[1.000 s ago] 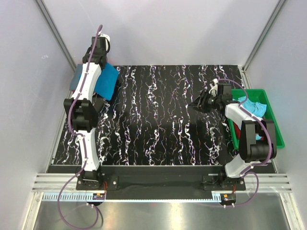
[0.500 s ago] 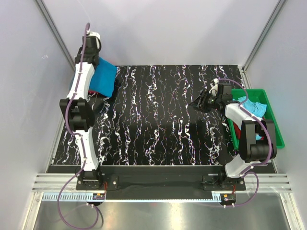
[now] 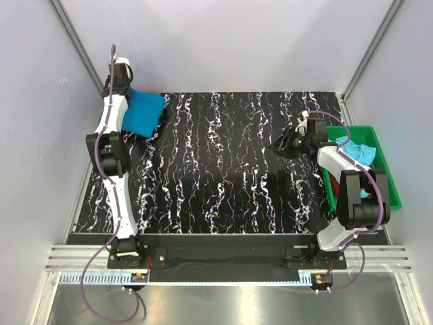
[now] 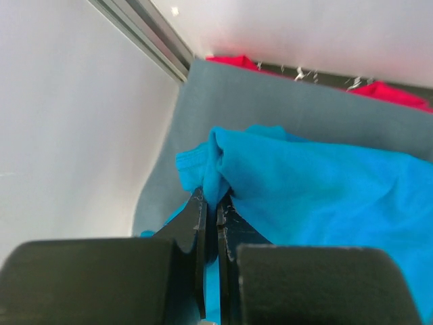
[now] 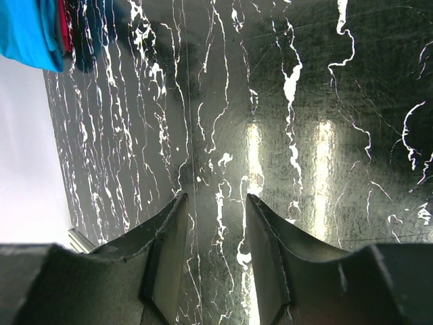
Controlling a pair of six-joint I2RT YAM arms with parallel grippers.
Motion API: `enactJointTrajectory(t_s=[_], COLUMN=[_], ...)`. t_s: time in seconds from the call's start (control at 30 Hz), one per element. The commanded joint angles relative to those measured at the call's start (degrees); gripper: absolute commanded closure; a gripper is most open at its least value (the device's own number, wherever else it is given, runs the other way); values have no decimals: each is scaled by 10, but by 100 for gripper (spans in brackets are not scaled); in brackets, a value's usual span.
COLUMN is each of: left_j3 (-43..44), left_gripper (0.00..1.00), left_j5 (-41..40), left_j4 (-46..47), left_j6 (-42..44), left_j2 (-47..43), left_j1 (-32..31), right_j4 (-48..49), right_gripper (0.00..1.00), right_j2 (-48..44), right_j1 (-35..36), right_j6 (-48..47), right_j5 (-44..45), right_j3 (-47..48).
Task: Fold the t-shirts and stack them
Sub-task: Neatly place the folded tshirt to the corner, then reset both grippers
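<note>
One turquoise t-shirt (image 3: 143, 114) dragged further left, pinched by left end effector (image 4: 210, 198); right end effector (image 5: 215, 200) unmoved, half-open.

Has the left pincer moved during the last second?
Yes. The left pincer, shut on the turquoise t-shirt, has shifted left, closer to the left wall rail.

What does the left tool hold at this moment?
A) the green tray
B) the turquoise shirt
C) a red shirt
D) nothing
B: in the left wrist view the left tool is shut on a bunched edge of the turquoise shirt.
</note>
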Motion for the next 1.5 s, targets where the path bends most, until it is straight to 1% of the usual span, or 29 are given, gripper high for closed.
enactJointTrajectory(t_s=[0.0, 0.1, 0.17, 0.27, 0.3, 0.43, 0.5, 0.53, 0.57, 0.6, 0.7, 0.83, 0.93, 1.03, 1.07, 1.1, 1.13, 1.17, 1.2, 1.23, 1.27, 1.3, 1.33, 1.37, 1.4, 1.43, 1.47], left_j3=[37, 54, 50, 31, 27, 36, 33, 29, 27, 24, 2, -44, -86, -94, -96, -112, -128, -146, -192, -219, -245, -301, -329, -357, -404, -424, -444], left_gripper=[100, 100, 100, 100, 100, 100, 76, 61, 34, 30, 29, 28, 28, 27, 27, 28, 34, 35, 36, 34, 33, 30, 1, 1, 1, 1, 1], left_j5=[-13, -28, -28, 21, 30, 73, 89, 92, 102, 109, 119, 113, 125, 177, 204, 226, 262, 315, 325, 335, 349, 357, 368, 373, 377, 373, 374], left_j4=[81, 83, 84, 86, 96, 119, 137, 142, 144, 146, 145, 144, 140, 81, 47, 34, 25, 15, 10, 7, 3, 3, 3, 3, 4, 3, 3], left_j6=[-4, -13, -43, -104, -112, -107, -107, -108, -108, -107, -103, -104, -120, -156, -168, -197, -208, -215, -225, -224, -221, -221, -220, -221, -216, -214, -216], left_j2=[11, 31, 29, 15, 12, 26, 31, 34, 34, 32, 8, -59, -101, -125, -132, -149, -160, -175, -210, -232, -256, -306, -332, -359, -408, -432, -456], left_j1=[20, 35, 45, 69, 77, 82, 82, 82, 82, 81, 78, 64, 52, 44, 42, 42, 42, 32, 22, 12, -17, -33, -49, -86, -106, -125, -161], right_j4=[17, 16, 15, 13, 12, 9, 7, 5, 5, 4, 3, 1, -7, -32, -39, -47, -62, -68, -73, -87, -95, -106, -126, -136, -147, -169, -181], right_gripper=[53, 53, 53, 53, 53, 53, 53, 53, 53, 53, 53, 52, 52, 50, 48, 42, 31, 18, 0, 0, 0, 0, 0, 0, 0, 0, 0], right_j2=[-16, -13, -9, -1, 0, -4, -7, -8, -7, -6, -2, 0, -7, -14, -19, -26, -44, -54, -65, -89, -101, -112, -135, -147, -158, -179, -191], right_j1=[-2, -1, -1, -1, -1, -1, -1, -1, -1, -1, -2, -1, -1, -1, -1, -1, -1, -1, -1, -1, -1, -1, -1, -1, -1, -2, -1], right_j6=[-8, -10, -12, -12, -12, -15, -16, -17, -18, -18, -19, -16, -16, -10, -8, -7, -3, 0, 2, 6, 8, 10, 12, 11, 11, 10, 9], right_j5=[13, 18, 21, 23, 24, 29, 30, 31, 31, 31, 26, 16, 14, 2, -1, -6, -6, -5, 0, 3, 6, 20, 25, 30, 40, 46, 51], right_j3=[2, 3, 4, 8, 9, 7, 8, 9, 9, 10, 13, 15, 18, 37, 47, 52, 55, 57, 57, 57, 59, 61, 62, 66, 70, 74, 85])
